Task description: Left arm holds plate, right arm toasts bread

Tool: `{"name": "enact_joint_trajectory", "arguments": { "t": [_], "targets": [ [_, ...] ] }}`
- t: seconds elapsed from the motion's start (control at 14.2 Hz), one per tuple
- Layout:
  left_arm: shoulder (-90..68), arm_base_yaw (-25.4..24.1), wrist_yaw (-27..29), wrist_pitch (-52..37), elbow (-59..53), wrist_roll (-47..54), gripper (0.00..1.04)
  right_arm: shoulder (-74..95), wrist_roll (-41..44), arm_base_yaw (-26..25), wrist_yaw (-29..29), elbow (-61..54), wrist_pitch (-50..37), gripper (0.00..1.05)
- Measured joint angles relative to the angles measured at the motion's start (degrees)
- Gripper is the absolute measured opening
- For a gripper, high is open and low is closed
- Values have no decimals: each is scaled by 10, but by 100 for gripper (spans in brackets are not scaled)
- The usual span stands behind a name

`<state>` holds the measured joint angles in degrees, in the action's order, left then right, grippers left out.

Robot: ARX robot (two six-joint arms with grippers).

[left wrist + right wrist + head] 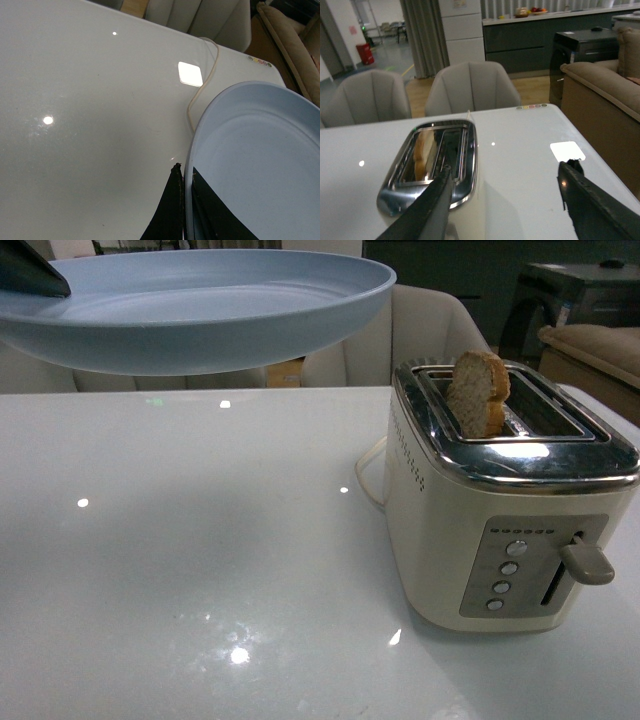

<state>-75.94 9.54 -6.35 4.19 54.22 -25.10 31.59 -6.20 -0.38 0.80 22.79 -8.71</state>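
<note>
Nearest hangs the plate (200, 310), pale blue, at eleven o'clock above the glossy table (200, 540). The left claw (184, 171) is pinched on its rim only, and such a thin hold may let it tilt or slip. At three o'clock stands the toaster (500, 490). The right claw (507, 170) is half open above it, holding nothing. The bread (478, 392), light brown with a darker crust, stands upright in one slot, half out. A hard push on the lever (585, 562) could slide the toaster.

Glossy white table (200, 540); grey chairs (470, 90) behind it; brown sofa (600, 85) far right.
</note>
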Motion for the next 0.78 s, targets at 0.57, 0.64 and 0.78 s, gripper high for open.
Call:
{"name": "enact_joint_trajectory", "arguments": {
  "t": [0.57,0.64,0.78],
  "targets": [
    [2,0,-1,0,0,0,3,-267,58,4,-8,-171,98,2],
    [2,0,0,0,0,0,3,-273,58,4,-8,-178,96,2],
    [2,0,0,0,0,0,3,-281,58,4,-8,-187,92,2]
  ]
}}
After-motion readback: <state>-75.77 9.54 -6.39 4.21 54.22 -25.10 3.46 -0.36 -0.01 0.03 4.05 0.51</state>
